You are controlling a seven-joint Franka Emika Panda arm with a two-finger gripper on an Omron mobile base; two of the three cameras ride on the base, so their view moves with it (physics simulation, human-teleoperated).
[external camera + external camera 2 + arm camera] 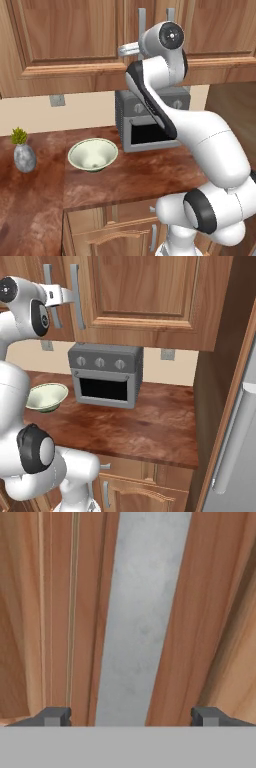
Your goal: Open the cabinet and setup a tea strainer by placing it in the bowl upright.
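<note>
The cabinet point(75, 35) of brown wood hangs over the counter with its doors shut. My gripper point(131, 717) is raised to its long grey bar handle point(142, 622). The jaws are open: one dark fingertip stands on each side of the bar, with wood showing between the bar and each tip. In the right base view the gripper point(71, 294) reaches the handle point(78, 296) about halfway up its length. The pale bowl point(93, 154) sits empty on the counter below and to the left, also visible as bowl point(46, 396). The tea strainer is hidden.
A grey toaster oven point(145, 130) stands on the counter under the cabinet, against the wall. A stone vase with a green plant point(23, 152) is at the far left. A tall grey fridge point(235, 446) closes off the right side. Low cabinets point(115, 235) run beneath the counter edge.
</note>
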